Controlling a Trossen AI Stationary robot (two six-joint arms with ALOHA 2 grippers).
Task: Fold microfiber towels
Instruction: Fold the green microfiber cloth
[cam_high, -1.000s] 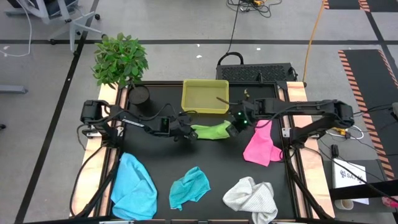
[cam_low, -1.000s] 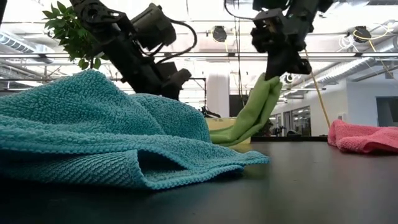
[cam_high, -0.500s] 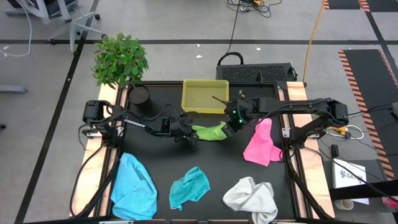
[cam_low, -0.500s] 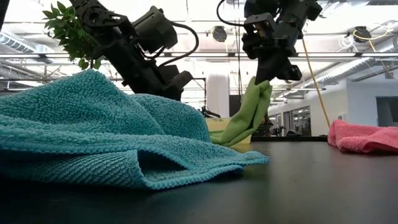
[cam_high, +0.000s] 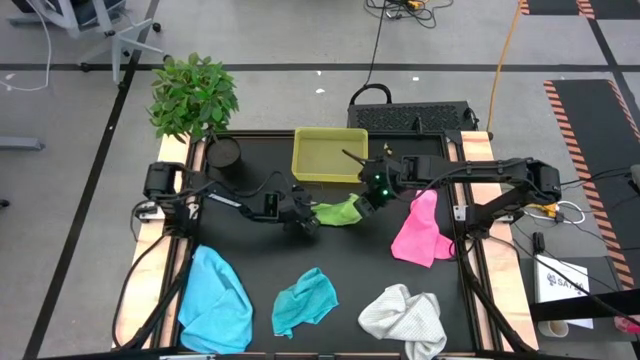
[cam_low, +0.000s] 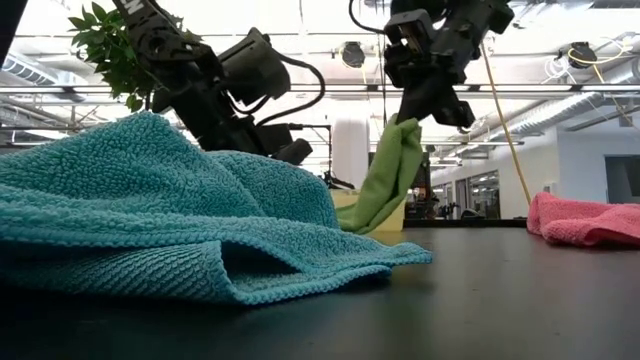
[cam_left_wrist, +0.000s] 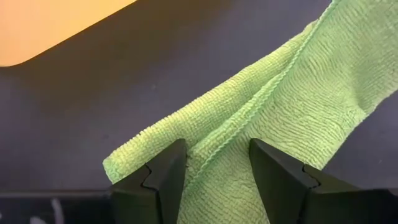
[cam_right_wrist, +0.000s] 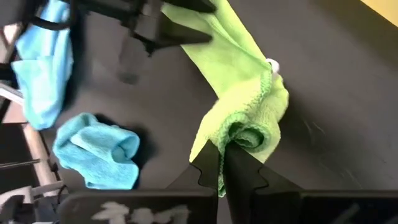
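Centre frame, the right gripper (cam_high: 371, 197) pinches the lime green towel (cam_high: 338, 210) aloft; the left gripper (cam_left_wrist: 216, 177) straddles its other end, fingers apart. If that end slips free, the fold collapses.

We see a grey tiled floor (cam_high: 80, 150) around the black worktop (cam_high: 350, 260), with a leafy green potted plant (cam_high: 192, 95) at one corner. An orange cable (cam_high: 503, 55) runs across the floor. Beyond, grey overhead pipes (cam_low: 560, 92) cross a bright ceiling above a white column (cam_low: 350, 150).
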